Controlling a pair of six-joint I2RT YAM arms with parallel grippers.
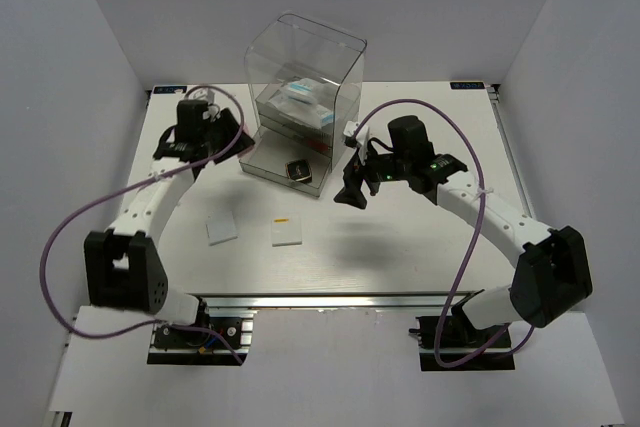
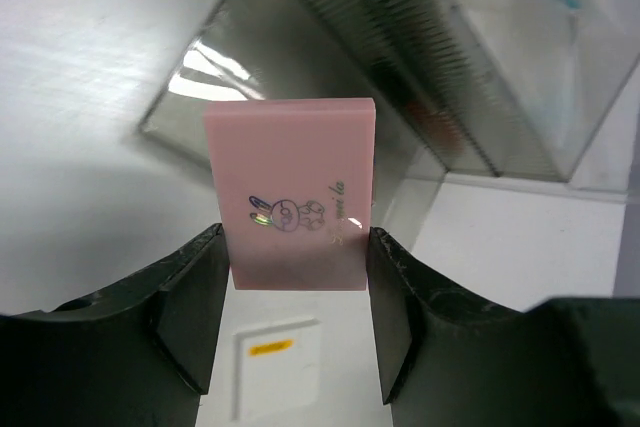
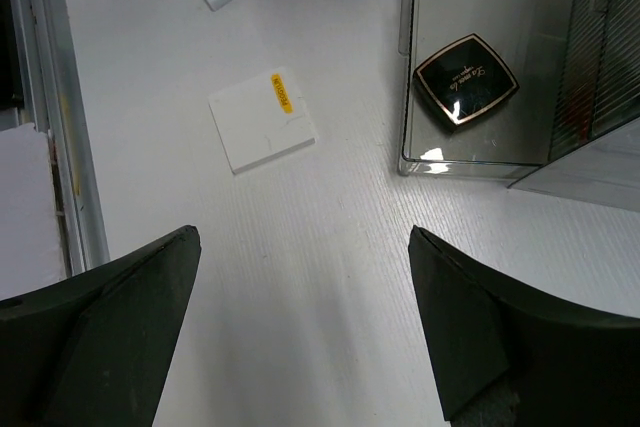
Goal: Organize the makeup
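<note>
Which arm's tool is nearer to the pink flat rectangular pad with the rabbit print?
Left. The left tool is shut on the pink flat pad beside the clear plastic drawer box; the right tool hangs open on the box's other side.

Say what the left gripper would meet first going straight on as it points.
Probably the clear drawer box: the left gripper holds the pink pad, which leads toward its pulled-out drawer; depth is unclear.

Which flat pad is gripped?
The pink bunny-print pad, held in the left gripper; the plain white pad and yellow-labelled white pad lie on the table.
</note>
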